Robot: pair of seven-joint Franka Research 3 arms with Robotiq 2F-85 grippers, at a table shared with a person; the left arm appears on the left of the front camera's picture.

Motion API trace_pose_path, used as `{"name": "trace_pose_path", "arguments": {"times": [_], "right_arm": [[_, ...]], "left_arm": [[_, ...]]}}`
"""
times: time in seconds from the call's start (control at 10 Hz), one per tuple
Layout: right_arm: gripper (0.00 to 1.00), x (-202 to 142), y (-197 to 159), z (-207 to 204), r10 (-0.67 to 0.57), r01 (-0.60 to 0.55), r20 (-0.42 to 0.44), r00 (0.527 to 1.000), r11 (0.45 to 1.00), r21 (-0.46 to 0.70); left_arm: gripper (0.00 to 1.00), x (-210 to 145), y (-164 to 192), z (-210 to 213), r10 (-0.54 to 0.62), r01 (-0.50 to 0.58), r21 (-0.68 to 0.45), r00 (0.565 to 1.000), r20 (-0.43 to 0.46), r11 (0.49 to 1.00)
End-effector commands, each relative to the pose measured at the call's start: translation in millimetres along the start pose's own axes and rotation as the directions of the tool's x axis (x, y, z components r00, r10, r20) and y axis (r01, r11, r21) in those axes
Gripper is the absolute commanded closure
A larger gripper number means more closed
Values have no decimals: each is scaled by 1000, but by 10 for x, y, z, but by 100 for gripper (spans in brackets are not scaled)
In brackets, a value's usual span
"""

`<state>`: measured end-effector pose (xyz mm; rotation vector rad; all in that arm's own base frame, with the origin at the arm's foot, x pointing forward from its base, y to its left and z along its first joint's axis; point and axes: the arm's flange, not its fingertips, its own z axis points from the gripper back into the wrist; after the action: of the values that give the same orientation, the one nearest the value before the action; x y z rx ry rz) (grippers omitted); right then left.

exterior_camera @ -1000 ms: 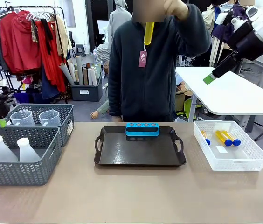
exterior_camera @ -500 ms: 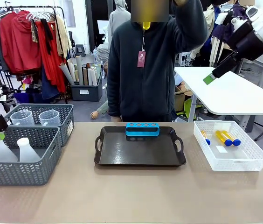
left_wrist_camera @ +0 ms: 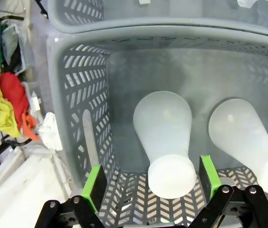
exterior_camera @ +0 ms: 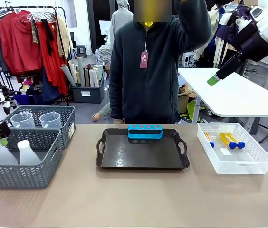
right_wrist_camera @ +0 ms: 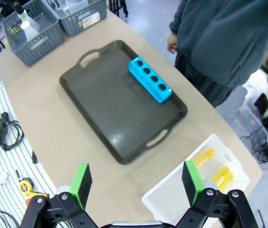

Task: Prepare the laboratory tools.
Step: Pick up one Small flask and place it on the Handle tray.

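- The left gripper (left_wrist_camera: 152, 183), jaws spread wide, has dropped lower into the near grey basket (left_wrist_camera: 72, 118) than a second ago. Its green pads sit either side of the cap of a conical flask (left_wrist_camera: 162, 128).
- That flask stands upright, neck up, beside a second flask (left_wrist_camera: 241, 135).
- The right gripper (right_wrist_camera: 137, 183) hangs open high over the table, unchanged.
- The person's tube (exterior_camera: 148, 23) has risen, and only its yellow tip shows.
- The blue rack (exterior_camera: 145, 131) lies crosswise at the far edge of the dark tray (exterior_camera: 124, 161), holes up.

Front camera faces across table (exterior_camera: 134, 199) toward person (exterior_camera: 157, 71). Left wrist camera looks closely down into grey basket (left_wrist_camera: 77, 95). Right wrist camera overlooks tray (right_wrist_camera: 110, 109) from high; front shares it.
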<state>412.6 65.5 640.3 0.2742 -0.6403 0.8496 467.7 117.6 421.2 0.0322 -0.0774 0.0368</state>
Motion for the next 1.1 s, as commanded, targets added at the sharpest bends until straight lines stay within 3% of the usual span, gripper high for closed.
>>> {"name": "trace_pose_path", "arguments": {"times": [0.0,0.1,0.6,1.0], "right_arm": [[0,4,1,7,2,-2,5,1000,1000,1],[0,4,1,7,2,-2,5,1000,1000,1],[0,4,1,7,2,-2,5,1000,1000,1],[0,4,1,7,2,-2,5,1000,1000,1]], "left_arm": [[0,1,29,-40,-23,23,-1,1000,18,1000],[2,0,12,-58,-22,22,4,1000,15,1000],[100,-4,-14,-74,-26,26,-4,1000,2,1000],[100,10,-11,-81,-32,32,-3,999,6,999]]}}
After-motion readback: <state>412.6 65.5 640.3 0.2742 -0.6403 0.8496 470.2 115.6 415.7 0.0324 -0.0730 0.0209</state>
